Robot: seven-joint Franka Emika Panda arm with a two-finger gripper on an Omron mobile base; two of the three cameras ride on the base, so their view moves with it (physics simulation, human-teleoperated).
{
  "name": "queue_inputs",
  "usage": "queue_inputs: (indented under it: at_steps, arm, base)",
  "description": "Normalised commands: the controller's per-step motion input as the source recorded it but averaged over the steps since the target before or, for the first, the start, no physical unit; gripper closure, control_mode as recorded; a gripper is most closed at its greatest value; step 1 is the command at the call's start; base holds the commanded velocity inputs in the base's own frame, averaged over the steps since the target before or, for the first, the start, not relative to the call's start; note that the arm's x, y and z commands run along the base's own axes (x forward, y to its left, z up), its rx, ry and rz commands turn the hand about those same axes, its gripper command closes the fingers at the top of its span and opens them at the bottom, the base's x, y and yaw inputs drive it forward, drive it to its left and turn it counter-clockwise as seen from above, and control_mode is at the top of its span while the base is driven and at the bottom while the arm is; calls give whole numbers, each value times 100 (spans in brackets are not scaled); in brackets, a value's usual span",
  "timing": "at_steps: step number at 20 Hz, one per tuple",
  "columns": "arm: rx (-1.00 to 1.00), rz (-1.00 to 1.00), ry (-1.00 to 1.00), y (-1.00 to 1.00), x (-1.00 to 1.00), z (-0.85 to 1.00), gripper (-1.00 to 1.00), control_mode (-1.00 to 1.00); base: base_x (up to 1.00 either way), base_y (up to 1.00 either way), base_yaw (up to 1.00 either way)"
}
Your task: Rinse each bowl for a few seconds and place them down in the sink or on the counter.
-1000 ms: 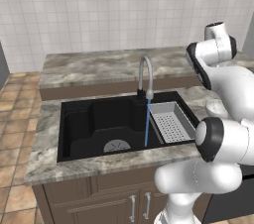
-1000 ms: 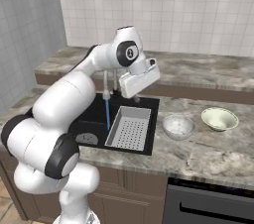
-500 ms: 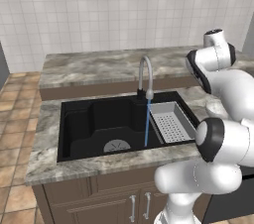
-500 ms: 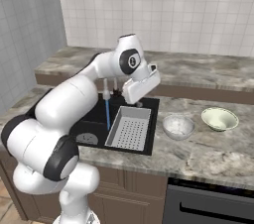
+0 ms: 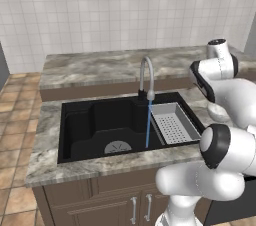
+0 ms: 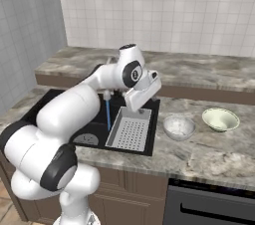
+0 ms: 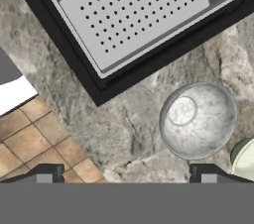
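Marbled grey-brown counter [image 6: 209,152] across the lower right of the right base view. Whitish-grey bowl [image 6: 179,126] resting just right of centre, cream bowl [image 6: 220,119] near, further right, apart.

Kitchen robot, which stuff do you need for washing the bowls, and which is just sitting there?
Needed:
whitish-grey bowl
cream bowl with green inside
sink
faucet, water running
counter
gripper, open

Just sitting there:
grey perforated tray
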Motion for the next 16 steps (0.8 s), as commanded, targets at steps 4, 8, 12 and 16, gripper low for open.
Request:
queue_inputs:
  at_steps: [4,8,12,16]
  arm:
    - [-1,0,-9,-6,18,-18,-100,-100]
    - [0,0,-8,-11,16,-10,-100,-100]
    - [0,0,-6,-17,12,-5,-100,-100]
    - [-1,0,-7,-19,6,-7,-100,-100]
  base:
    - [0,0,0]
    - [0,0,0]
    - [0,0,0]
    - [0,0,0]
